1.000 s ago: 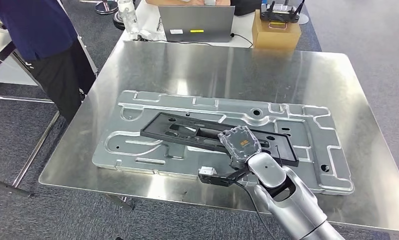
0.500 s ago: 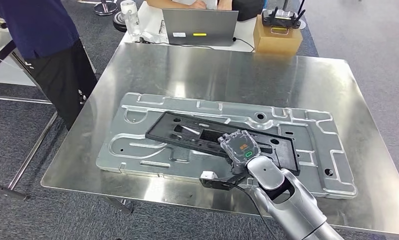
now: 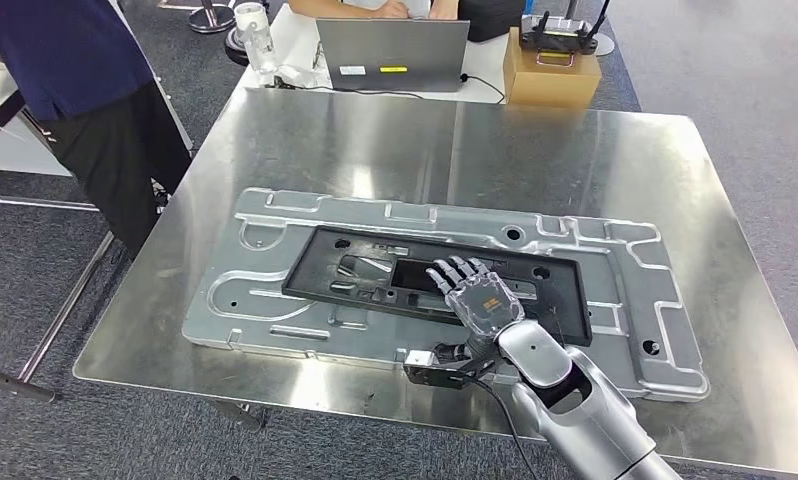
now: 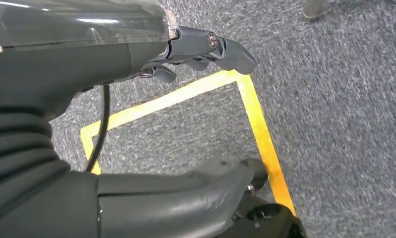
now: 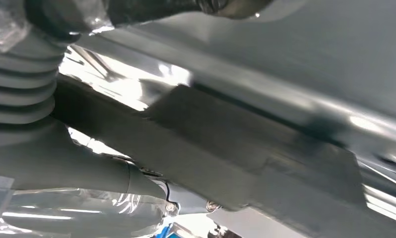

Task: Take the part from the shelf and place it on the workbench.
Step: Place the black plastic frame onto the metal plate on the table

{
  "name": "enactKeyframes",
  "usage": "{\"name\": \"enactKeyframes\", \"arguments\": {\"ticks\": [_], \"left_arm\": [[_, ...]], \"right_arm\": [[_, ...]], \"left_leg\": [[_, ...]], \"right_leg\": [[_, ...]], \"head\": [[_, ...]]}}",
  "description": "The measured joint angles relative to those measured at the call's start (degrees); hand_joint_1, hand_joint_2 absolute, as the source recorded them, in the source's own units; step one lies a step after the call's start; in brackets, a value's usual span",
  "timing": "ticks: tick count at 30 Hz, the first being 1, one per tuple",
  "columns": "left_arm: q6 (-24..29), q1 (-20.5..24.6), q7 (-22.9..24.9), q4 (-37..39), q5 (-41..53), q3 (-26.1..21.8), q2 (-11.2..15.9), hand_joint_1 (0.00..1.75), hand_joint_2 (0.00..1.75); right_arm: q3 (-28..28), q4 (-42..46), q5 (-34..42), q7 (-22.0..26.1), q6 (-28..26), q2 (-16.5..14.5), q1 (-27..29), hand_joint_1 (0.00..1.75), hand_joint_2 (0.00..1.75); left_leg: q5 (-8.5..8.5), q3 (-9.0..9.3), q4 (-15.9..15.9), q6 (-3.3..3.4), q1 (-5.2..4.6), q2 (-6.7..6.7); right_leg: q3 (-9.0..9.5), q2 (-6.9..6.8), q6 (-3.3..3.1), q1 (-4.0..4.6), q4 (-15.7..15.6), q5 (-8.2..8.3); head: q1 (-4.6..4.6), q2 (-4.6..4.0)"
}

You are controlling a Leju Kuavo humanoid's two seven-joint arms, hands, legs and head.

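The part, a long black rectangular frame (image 3: 320,272), is tilted over an embossed silver plate (image 3: 265,300) on the steel workbench (image 3: 425,150). My right hand (image 3: 478,298) hovers over or rests on the frame's near edge right of its middle, fingers (image 3: 455,270) stretched out and spread, gripping nothing. The right wrist view is a blurred close-up of the dark part (image 5: 211,158) and shiny metal. My left hand (image 4: 111,54) hangs over the floor, fingers (image 4: 221,47) and thumb (image 4: 226,178) apart, with nothing in it.
A person in dark clothes (image 3: 85,90) stands at the bench's far left corner. Beyond the far edge are a laptop (image 3: 393,42), a cardboard box (image 3: 553,70) and a bottle (image 3: 255,35). Yellow tape (image 4: 255,129) marks the grey carpet.
My right hand has let go of the black frame and spread its fingers. The frame, slanted before, is still slightly slanted over the plate. The camera shifted slightly.
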State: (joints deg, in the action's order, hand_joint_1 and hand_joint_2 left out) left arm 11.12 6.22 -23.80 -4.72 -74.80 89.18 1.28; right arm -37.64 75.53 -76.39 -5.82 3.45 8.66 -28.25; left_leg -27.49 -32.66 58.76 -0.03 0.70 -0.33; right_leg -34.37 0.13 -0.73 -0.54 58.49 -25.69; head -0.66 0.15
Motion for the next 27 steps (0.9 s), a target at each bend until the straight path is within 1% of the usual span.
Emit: {"name": "enactKeyframes", "arguments": {"ticks": [1,2,3,4,5,6,7,8,9,10,11,12,14,15,16,17,18,19,20,21,22,23,24,25,26,27], "left_arm": [[0.0,0.0,0.0,0.0,-0.1,0.0,0.0,0.00,0.00],[-0.1,0.0,0.0,0.0,-0.2,0.0,0.0,0.00,0.00],[-0.2,0.0,0.0,0.0,-0.3,0.0,0.0,0.00,0.00],[-0.4,-0.1,0.0,0.0,-0.5,0.0,0.0,0.00,0.00],[-0.7,-0.1,0.0,0.0,-0.7,0.0,0.0,0.00,0.00],[-1.1,-0.2,-0.1,0.0,-0.8,0.0,0.1,0.00,0.00],[-1.3,-0.2,-0.1,0.0,-0.9,0.0,0.1,0.00,0.00],[-1.5,-0.2,-0.2,0.0,-1.0,-0.1,0.1,0.00,0.00],[-1.6,-0.1,-0.2,0.0,-1.1,-0.1,0.2,0.00,0.00],[-1.7,-0.1,-0.3,0.0,-1.2,-0.1,0.2,0.00,0.00],[-1.7,-0.1,-0.3,0.0,-1.3,-0.1,0.2,0.00,0.00],[-1.8,0.0,-0.3,0.0,-1.3,-0.1,0.2,0.00,0.00],[-1.8,-0.1,-0.3,0.0,-1.3,-0.1,0.2,0.00,0.00],[-1.8,0.0,-0.3,-0.1,-1.4,-0.1,0.2,0.00,0.00],[-1.8,0.0,-0.3,-0.1,-1.4,-0.1,0.2,0.00,0.00],[-1.8,0.0,-0.3,-0.1,-1.4,-0.1,0.2,0.00,0.00],[-1.8,0.0,-0.3,-0.1,-1.5,-0.1,0.2,0.00,0.00],[-1.8,0.0,-0.2,-0.2,-1.5,-0.1,0.2,0.00,0.00],[-1.8,0.0,-0.2,-0.2,-1.5,-0.1,0.2,0.00,0.00],[-1.8,0.0,-0.2,-0.2,-1.5,-0.1,0.2,0.00,0.00],[-1.8,0.0,-0.2,-0.2,-1.5,-0.1,0.2,0.00,0.00],[-1.8,0.0,-0.2,-0.2,-1.5,-0.1,0.2,0.00,0.00],[-1.8,0.0,-0.2,-0.2,-1.5,-0.1,0.2,0.00,0.00],[-1.8,0.0,-0.2,-0.2,-1.5,-0.1,0.2,0.00,0.00],[-1.8,0.1,-0.2,-0.3,-1.5,-0.1,0.1,0.00,0.00],[-1.8,0.1,-0.2,-0.3,-1.5,-0.1,0.1,0.00,0.00]], "right_arm": [[0.0,0.0,0.0,0.0,0.0,0.0,0.0,0.00,0.00],[0.0,-0.1,0.0,0.0,0.0,0.0,0.0,0.00,0.00],[0.0,-0.2,0.0,0.0,0.0,0.0,0.1,0.00,0.00],[-0.1,-0.3,0.0,0.0,0.0,0.0,0.2,0.00,0.00],[-0.1,-0.4,0.0,0.0,0.1,0.0,0.3,0.00,0.00],[-0.2,-0.5,0.0,0.0,0.1,0.0,0.3,0.00,0.00],[-0.2,-0.6,0.0,0.0,0.1,0.0,0.4,0.00,0.00],[-0.3,-0.6,0.0,0.0,0.1,0.0,0.4,0.00,0.00],[-0.3,-0.6,0.0,0.0,0.1,0.0,0.3,0.00,0.00],[-0.3,-0.7,0.0,0.0,0.1,0.0,0.3,0.00,0.00],[-0.3,-0.7,0.0,0.0,0.1,0.0,0.3,0.00,0.00],[-0.3,-0.8,0.0,0.1,0.1,0.0,0.3,0.00,0.00],[-0.4,-0.9,0.0,0.1,0.1,0.0,0.3,0.00,0.00],[-0.4,-1.0,0.0,0.2,0.2,0.0,0.3,0.00,0.00],[-0.4,-1.1,0.1,0.1,0.2,0.0,0.3,0.00,0.00],[-0.4,-1.2,0.1,0.1,0.2,0.0,0.3,0.00,0.00],[-0.4,-1.4,0.1,0.1,0.3,0.0,0.3,0.00,0.00],[-0.4,-1.5,0.1,0.1,0.3,0.0,0.3,0.00,0.00],[-0.4,-1.6,0.1,0.1,0.4,0.0,0.3,0.00,0.00],[-0.5,-1.8,0.1,0.1,0.4,0.0,0.3,0.00,0.00],[-0.5,-1.9,0.1,0.2,0.5,0.0,0.3,0.00,0.00],[-0.6,-1.9,0.1,0.2,0.5,0.0,0.3,0.00,0.00],[-0.6,-2.0,0.1,0.2,0.5,0.0,0.2,0.00,0.00],[-0.6,-2.0,0.1,0.2,0.5,0.0,0.0,0.00,0.00],[-0.6,-2.0,0.1,0.2,0.4,0.0,-0.1,0.00,0.00],[-0.6,-2.0,0.1,0.2,0.4,0.0,-0.2,0.00,0.00]], "left_leg": [[-1.25,-0.82,1.9,-0.23,0.04,0.01],[-2.96,-2.20,5.0,-0.42,0.10,0.03],[-4.85,-4.01,8.9,-0.57,0.10,0.03],[-6.33,-5.80,12.6,-0.71,0.10,0.03],[-6.91,-6.95,14.9,-0.81,0.11,0.04],[-6.42,-7.14,15.2,-0.82,0.11,0.05],[-4.88,-6.21,13.1,-0.76,0.12,0.06],[-2.82,-4.48,9.5,-0.61,0.13,0.07],[-1.15,-2.56,5.4,-0.42,0.06,0.06],[0.09,-1.07,2.3,-0.15,-0.02,0.03],[0.66,-0.28,0.5,0.11,-0.13,-0.01],[0.79,-0.10,-0.2,0.38,-0.27,-0.06],[1.41,-0.35,-0.4,1.07,-0.24,-0.04],[1.82,-0.49,-0.6,1.49,-0.16,0.02],[2.25,-0.70,-0.8,1.93,-0.04,0.11],[2.67,-1.03,-1.0,2.30,0.03,0.21],[3.02,-1.47,-1.0,2.53,-0.02,0.28],[3.34,-1.98,-1.0,2.67,-0.06,0.34],[3.70,-2.54,-0.9,2.68,-0.10,0.37],[4.05,-3.12,-0.8,2.62,-0.12,0.39],[4.39,-3.69,-0.7,2.53,-0.13,0.38],[4.71,-4.20,-0.5,2.38,-0.13,0.35],[5.01,-4.60,-0.4,2.18,-0.14,0.31],[5.33,-4.88,-0.2,1.91,-0.18,0.27],[5.67,-5.03,-0.2,1.57,-0.22,0.24],[6.06,-5.13,-0.2,1.20,-0.22,0.23]], "right_leg": [[0.15,-0.07,-0.39,-0.16,-0.2,0.10],[0.25,-0.15,-0.66,-0.18,-0.4,0.13],[0.25,-0.21,-0.86,-0.15,-0.3,0.15],[0.21,-0.26,-0.94,-0.12,-0.3,0.16],[0.17,-0.29,-0.98,-0.09,-0.1,0.18],[0.13,-0.29,-1.00,-0.08,0.0,0.20],[0.09,-0.25,-0.96,-0.08,0.1,0.16],[0.07,-0.20,-0.89,-0.09,0.3,0.11],[0.02,-0.15,-0.73,0.01,0.4,0.04],[-0.06,-0.09,-0.48,0.11,0.6,0.01],[-0.18,-0.06,-0.18,0.19,0.7,0.06],[-0.30,-0.04,0.20,0.25,0.7,0.18],[-0.47,-0.04,0.93,0.19,0.7,0.34],[-0.70,-0.05,1.27,0.12,1.2,-0.34],[-1.24,-0.06,1.54,0.06,2.6,-1.81],[-2.17,-0.07,1.77,-0.05,5.1,-4.04],[-3.36,-0.08,1.95,-0.13,8.5,-6.58],[-4.48,-0.08,2.09,-0.20,12.0,-8.74],[-5.06,-0.09,2.21,-0.25,14.6,-10.01],[-4.68,-0.09,2.27,-0.28,15.4,-10.12],[-3.24,-0.09,2.25,-0.29,14.1,-9.24],[-0.77,-0.10,2.11,-0.29,10.9,-7.77],[2.07,-0.09,1.88,-0.25,6.7,-6.70],[4.29,-0.08,1.63,-0.09,3.2,-5.81],[5.67,-0.06,1.36,0.09,0.9,-5.31],[6.09,-0.04,1.10,0.30,-0.1,-5.19]], "head": [[0.00,0.00],[0.00,0.00],[0.00,0.00],[0.00,0.00],[0.00,0.00],[0.01,0.00],[0.01,0.00],[0.01,0.00],[0.01,0.00],[-0.01,0.00],[-0.01,0.00],[-0.01,0.00],[0.00,0.00],[-0.01,0.00],[-0.02,0.00],[-0.02,0.00],[-0.03,0.00],[-0.02,0.00],[-0.02,0.00],[-0.02,0.00],[-0.02,0.00],[-0.02,0.00],[-0.02,0.00],[0.01,0.00],[0.01,0.00],[0.02,0.00]]}}
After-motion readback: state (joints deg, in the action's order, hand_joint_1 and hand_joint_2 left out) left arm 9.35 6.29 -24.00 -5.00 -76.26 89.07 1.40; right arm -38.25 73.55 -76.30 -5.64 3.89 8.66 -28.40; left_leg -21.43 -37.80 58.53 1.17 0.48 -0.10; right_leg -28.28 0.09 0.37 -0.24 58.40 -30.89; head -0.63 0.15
